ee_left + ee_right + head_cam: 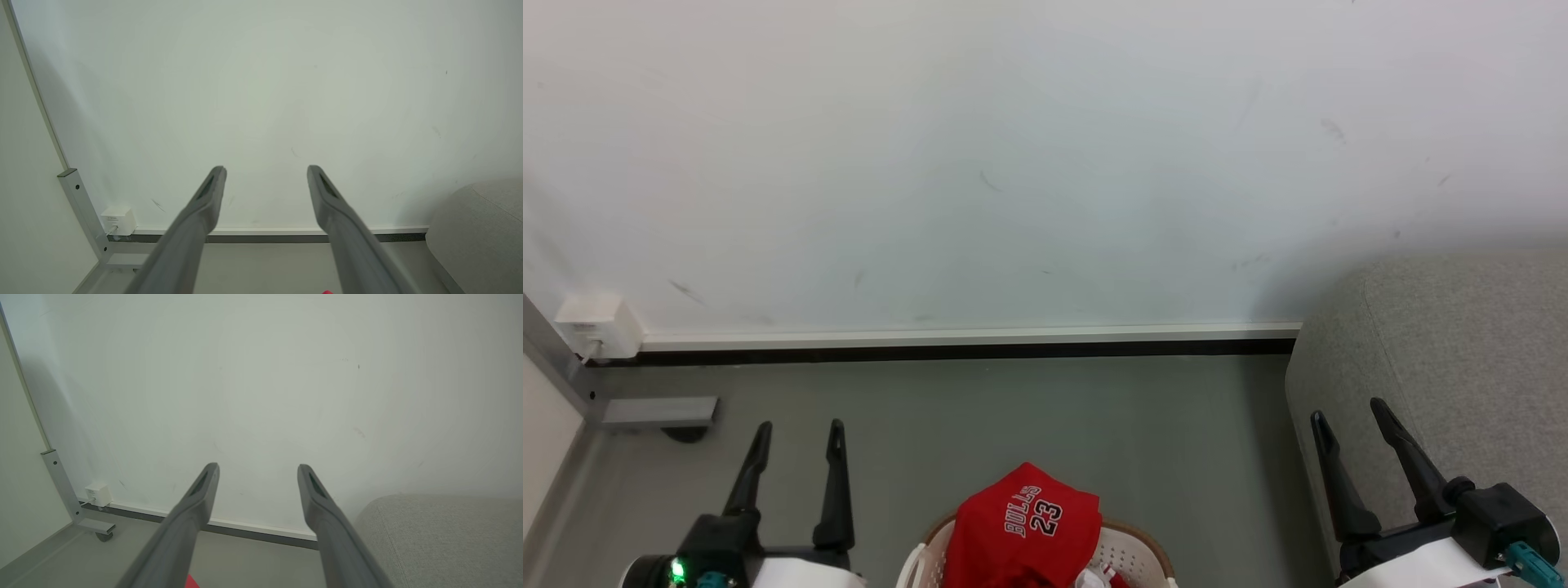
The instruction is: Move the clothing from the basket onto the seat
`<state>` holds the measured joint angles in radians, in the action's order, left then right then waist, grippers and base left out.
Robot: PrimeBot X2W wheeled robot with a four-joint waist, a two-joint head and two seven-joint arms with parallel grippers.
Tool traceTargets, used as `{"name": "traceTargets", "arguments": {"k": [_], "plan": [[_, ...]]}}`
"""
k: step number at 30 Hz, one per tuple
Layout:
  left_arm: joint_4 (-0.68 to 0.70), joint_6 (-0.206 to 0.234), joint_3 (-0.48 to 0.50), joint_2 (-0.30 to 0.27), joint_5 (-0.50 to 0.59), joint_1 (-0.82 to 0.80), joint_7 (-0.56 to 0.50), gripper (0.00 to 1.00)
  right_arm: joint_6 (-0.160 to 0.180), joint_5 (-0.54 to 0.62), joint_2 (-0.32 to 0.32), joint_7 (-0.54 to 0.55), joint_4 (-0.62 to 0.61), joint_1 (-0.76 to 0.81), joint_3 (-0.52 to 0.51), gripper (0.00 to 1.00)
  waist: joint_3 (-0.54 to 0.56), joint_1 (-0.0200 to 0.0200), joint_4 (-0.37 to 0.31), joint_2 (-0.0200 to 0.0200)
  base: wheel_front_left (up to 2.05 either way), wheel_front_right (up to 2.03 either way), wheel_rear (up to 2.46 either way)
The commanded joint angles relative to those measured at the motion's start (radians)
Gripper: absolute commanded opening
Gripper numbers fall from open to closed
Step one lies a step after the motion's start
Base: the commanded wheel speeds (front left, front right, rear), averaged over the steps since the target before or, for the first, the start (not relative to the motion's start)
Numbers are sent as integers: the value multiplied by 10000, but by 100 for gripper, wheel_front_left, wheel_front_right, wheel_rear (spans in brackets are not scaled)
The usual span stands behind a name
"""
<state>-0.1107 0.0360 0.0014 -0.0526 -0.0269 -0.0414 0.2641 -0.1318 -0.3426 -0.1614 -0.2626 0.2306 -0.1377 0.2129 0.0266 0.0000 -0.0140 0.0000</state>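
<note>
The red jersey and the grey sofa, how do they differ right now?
The jersey is bright red with lettering; the sofa is plain light grey. The jersey sits bunched in the basket; the sofa stands at the right, far larger. Both are fabric.

Head looks down, both wrists forward; all share wall (pixel 1045 163) and seat (pixel 1462 367).
</note>
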Motion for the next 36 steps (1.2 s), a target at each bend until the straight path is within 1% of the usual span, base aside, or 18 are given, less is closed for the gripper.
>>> {"name": "traceTargets", "arguments": {"k": [1, 17, 26, 29, 34, 36], "plan": [[-7, -17, 49, -29, 28, 4, 9, 100, 21, 3, -63, -31, 42, -66, -13, 100, -6, 0, 0, 0, 0, 0, 0], [50, -38, 71, -6, -179, -16, 7, 100, 21, 1, -102, -31, 28, -115, -93, 100, -105, 0, -106, 0, 0, 0, 0], [-31, -180, -31, 4, -350, -86, 7, 100, 21, 42, -160, -31, -58, -215, -213, 100, -387, 0, -437, 0, 0, 0, 0], [-155, -241, -59, 5, -453, -161, 7, 100, 21, 45, -180, -31, -126, -235, -278, 100, -605, 0, -565, 0, 0, 0, 0], [-485, -205, -169, 7, -594, -532, 7, 100, 21, 75, -188, -31, -319, -464, -376, 100, -1322, 0, -761, 0, 0, 0, 0], [-746, -252, -236, 8, -645, -710, 7, 100, 21, 106, -196, -31, -386, -544, -376, 100, -1637, 0, -852, 0, 0, 0, 0]]}}
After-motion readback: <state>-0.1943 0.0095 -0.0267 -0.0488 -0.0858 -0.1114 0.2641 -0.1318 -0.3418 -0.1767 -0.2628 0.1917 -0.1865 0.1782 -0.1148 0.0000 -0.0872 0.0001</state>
